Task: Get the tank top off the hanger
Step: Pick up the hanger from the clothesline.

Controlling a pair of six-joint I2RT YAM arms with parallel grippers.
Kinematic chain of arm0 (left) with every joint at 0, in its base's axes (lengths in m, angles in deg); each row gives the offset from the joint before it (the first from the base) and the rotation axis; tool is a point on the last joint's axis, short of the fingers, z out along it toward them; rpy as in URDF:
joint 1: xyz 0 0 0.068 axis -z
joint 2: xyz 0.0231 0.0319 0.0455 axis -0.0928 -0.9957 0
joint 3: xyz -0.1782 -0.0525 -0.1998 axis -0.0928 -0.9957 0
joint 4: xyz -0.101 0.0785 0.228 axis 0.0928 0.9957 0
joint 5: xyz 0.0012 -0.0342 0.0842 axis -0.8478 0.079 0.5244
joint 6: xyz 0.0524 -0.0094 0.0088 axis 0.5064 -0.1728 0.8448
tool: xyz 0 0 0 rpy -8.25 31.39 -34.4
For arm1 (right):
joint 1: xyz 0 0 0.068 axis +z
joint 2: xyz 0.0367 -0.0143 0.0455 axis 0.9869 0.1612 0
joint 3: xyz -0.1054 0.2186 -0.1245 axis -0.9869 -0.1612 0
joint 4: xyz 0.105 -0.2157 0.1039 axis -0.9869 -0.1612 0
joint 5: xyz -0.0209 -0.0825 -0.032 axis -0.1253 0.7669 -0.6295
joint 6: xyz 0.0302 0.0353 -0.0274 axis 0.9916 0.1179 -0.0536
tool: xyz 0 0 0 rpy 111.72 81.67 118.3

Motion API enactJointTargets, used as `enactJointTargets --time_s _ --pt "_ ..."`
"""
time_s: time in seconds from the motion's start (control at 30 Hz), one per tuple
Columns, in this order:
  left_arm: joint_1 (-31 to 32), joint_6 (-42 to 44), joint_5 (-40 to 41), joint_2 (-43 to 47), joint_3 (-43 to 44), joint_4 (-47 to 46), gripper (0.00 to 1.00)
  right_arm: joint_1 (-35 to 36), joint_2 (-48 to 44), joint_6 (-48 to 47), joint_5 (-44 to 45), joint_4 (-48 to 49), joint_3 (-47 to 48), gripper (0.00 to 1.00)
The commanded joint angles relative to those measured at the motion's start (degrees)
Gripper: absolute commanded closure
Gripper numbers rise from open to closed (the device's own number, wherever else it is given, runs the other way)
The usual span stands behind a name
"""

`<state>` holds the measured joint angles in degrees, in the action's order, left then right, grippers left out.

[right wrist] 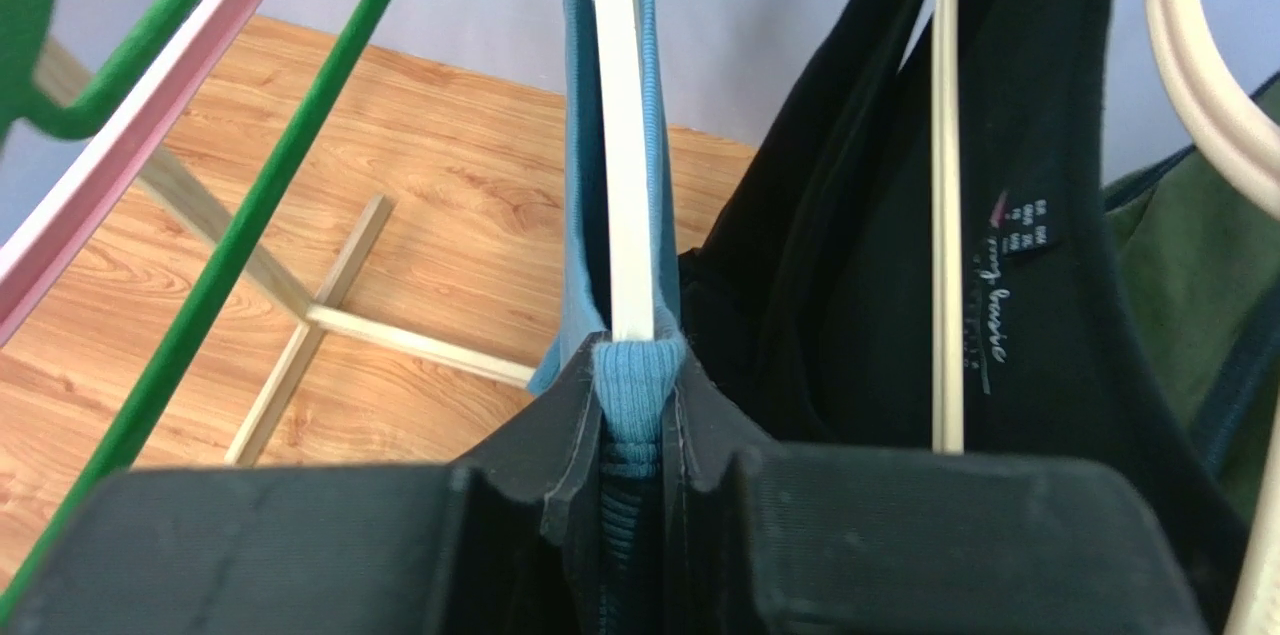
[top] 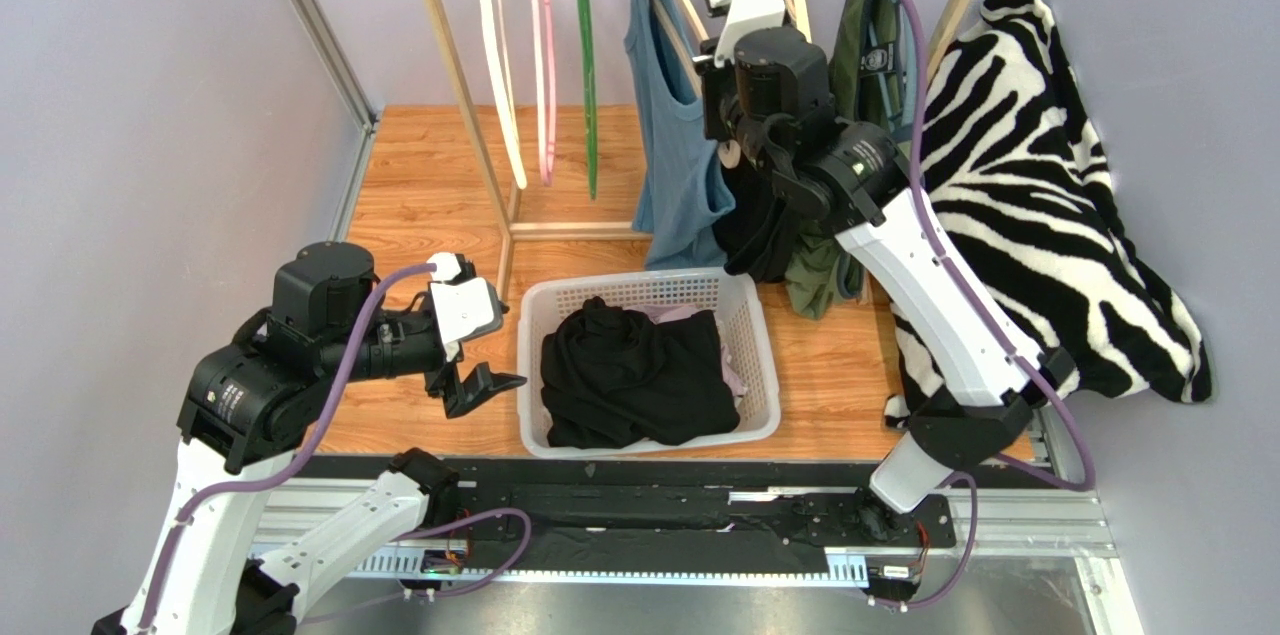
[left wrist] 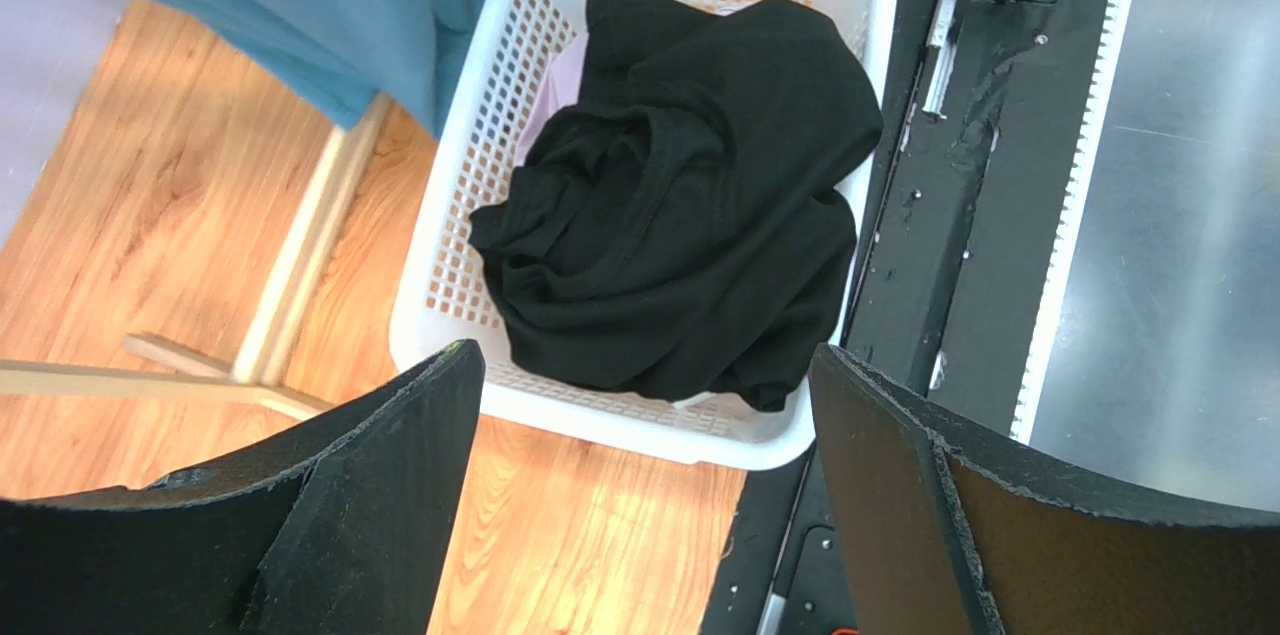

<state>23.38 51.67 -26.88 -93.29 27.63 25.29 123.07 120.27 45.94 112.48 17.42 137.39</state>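
Note:
A blue ribbed tank top [top: 672, 110] hangs from a cream hanger [right wrist: 619, 125] on the rack's rail. My right gripper [right wrist: 631, 380] is shut on the tank top's blue strap [right wrist: 631, 403] where it lies over the hanger's arm; in the top view it [top: 730, 107] sits high at the garment's right shoulder. My left gripper [left wrist: 646, 410] is open and empty, high over the wood floor by the left front of a white basket [left wrist: 451, 268]; in the top view it [top: 484, 377] is left of that basket.
The basket [top: 759, 350] holds a black garment [top: 639, 373]. Empty cream, pink and green hangers [top: 541, 50] hang at left. A black top [right wrist: 857, 275] and a green garment [right wrist: 1202, 275] hang right of the blue one. A zebra-print cloth [top: 1052, 200] drapes at right. The rack's wooden legs [top: 504, 200] stand behind the basket.

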Motion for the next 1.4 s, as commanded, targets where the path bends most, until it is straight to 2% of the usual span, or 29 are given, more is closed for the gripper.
enactJointTargets --time_s 0.0,0.27,0.37,0.47,0.57,0.73,1.13,1.37 --pt "-0.4 0.4 -1.0 0.1 1.5 -0.2 0.12 -1.0 2.1 0.5 0.0 5.6 8.9 1.0" --pt "-0.4 0.2 -1.1 -0.1 1.5 -0.4 0.11 -1.2 4.6 2.9 -1.4 4.0 13.6 1.0" --pt "-0.6 0.0 -1.4 0.3 1.4 -0.3 0.11 -1.0 3.9 5.0 -1.7 2.1 11.1 1.0" --pt "-0.6 0.1 -1.4 0.7 0.4 -0.4 0.11 -1.0 -0.1 5.7 -2.2 5.4 3.8 1.0" --pt "-0.7 0.0 -1.4 0.8 0.2 -0.5 0.11 -1.0 -5.6 5.4 -3.1 16.2 -5.9 1.0" --pt "-0.7 -0.1 -1.4 1.0 0.3 -0.4 0.11 -1.0 -9.6 3.9 -4.2 26.4 -12.8 1.0" --pt "-0.7 0.1 -1.0 1.7 -0.7 -0.4 0.11 -0.9 -7.3 2.7 -5.0 27.2 -5.8 1.0" --pt "-0.6 0.0 -1.2 1.8 -0.9 -0.5 0.11 -0.5 -10.5 1.2 -4.2 26.8 -9.2 1.0"
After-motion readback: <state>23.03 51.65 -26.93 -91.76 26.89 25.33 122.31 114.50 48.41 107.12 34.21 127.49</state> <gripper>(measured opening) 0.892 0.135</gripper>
